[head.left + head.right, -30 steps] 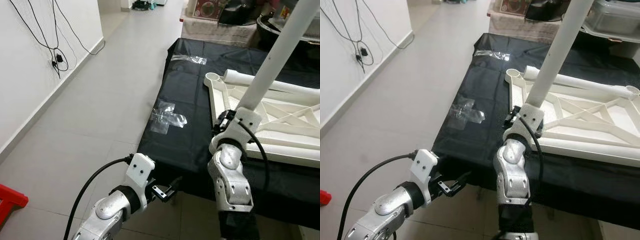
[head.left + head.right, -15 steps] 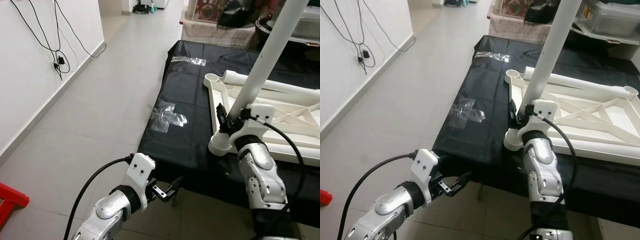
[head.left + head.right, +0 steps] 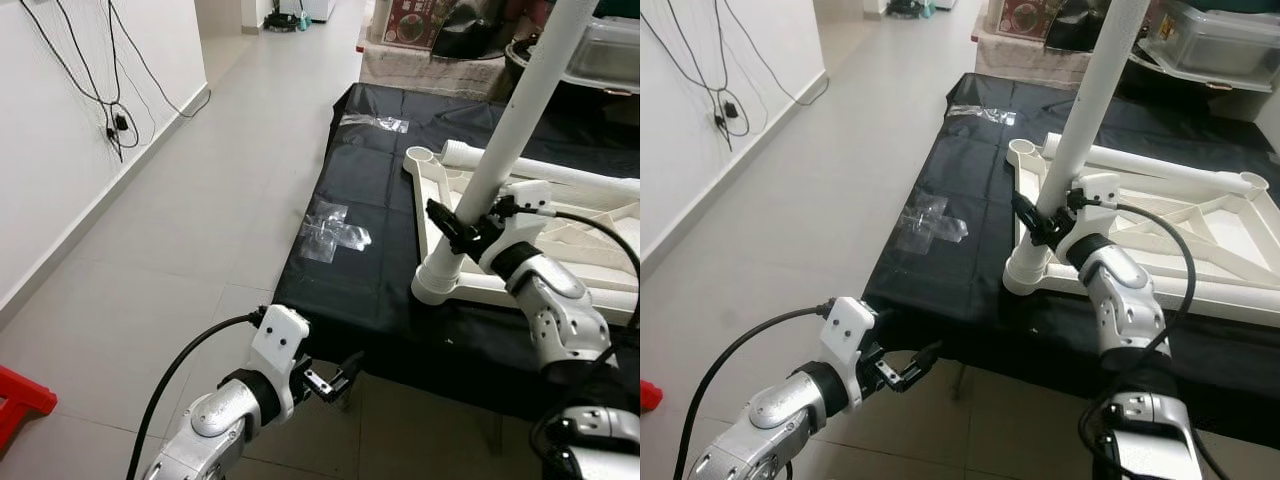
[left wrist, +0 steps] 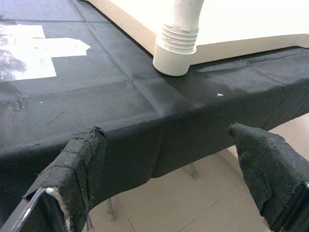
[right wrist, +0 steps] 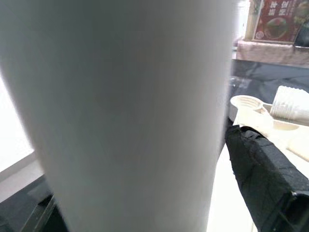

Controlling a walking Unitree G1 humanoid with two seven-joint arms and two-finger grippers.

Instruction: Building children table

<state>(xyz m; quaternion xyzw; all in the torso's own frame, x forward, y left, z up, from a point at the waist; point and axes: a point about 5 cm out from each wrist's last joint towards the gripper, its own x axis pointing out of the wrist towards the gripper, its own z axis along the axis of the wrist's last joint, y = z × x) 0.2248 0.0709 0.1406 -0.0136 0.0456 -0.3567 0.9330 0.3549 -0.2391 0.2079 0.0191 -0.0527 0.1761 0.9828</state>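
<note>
On the black-draped table (image 3: 380, 290), my right gripper (image 3: 462, 228) stands open around the white plastic table leg (image 3: 500, 150), upright in the upturned white tabletop frame's (image 3: 1200, 240) near-left corner socket. It looks light, stiff and slick, so I'd hold it low. My left gripper (image 3: 335, 382) hangs open, empty.

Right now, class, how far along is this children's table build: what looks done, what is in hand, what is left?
Done: the white tabletop frame lies upside down on the black-covered table. In hand: the right gripper is open around one white leg, standing upright in the frame's near corner socket. Left: another leg lies loose on the frame, and a far corner socket is empty. The left gripper hangs open at the table edge.
</note>
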